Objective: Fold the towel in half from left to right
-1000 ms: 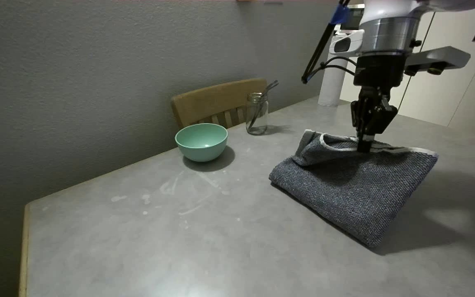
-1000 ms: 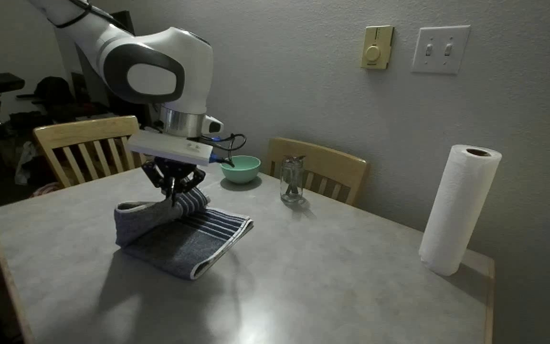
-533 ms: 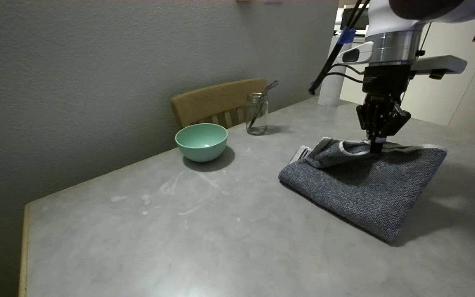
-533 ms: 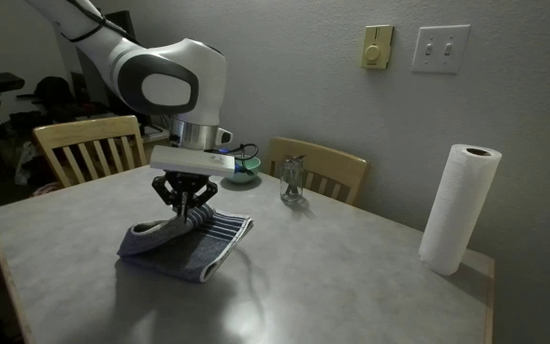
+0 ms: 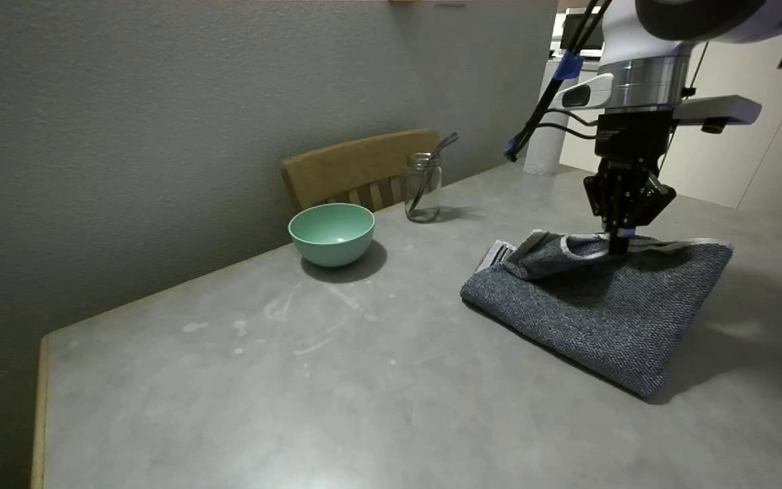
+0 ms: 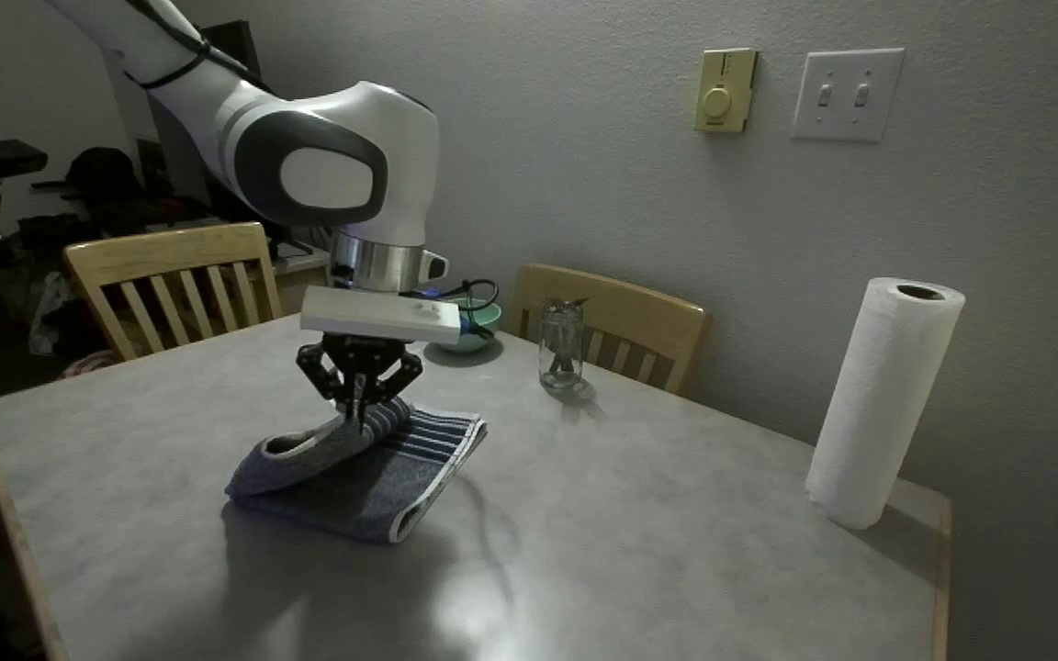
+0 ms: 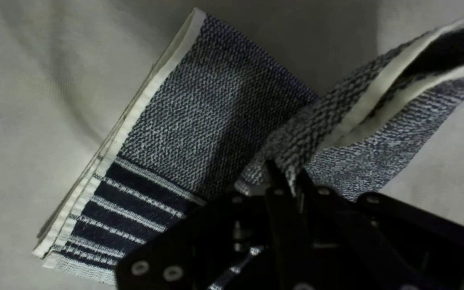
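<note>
The dark grey-blue towel [image 5: 601, 326] lies on the table in both exterior views [image 6: 354, 491]. Its pale-striped end [image 6: 442, 436] lies toward the jar. One layer is lifted and bent back over the lower part, leaving an open loop [image 6: 286, 445] at its side. My gripper [image 5: 617, 246] points down over the towel, and its fingertips pinch the raised edge just above the lower layer. In the wrist view the gripper [image 7: 290, 177] is closed with a tuft of cloth between the fingers, and the stripes [image 7: 123, 213] show at lower left. The cloth under the gripper is partly hidden.
A teal bowl [image 5: 332, 238] stands by the table's wall-side edge, partly behind the arm's cables in an exterior view [image 6: 485, 321]. A glass jar [image 6: 561, 349] with utensils stands near it. A paper towel roll [image 6: 883, 404] stands upright near a corner. Wooden chairs [image 6: 171, 248] border the table [image 6: 676, 551].
My gripper has moved down and to the right in both exterior views, carrying the raised towel edge lower. The towel has shifted slightly right. In the last half second it sank only a little.
</note>
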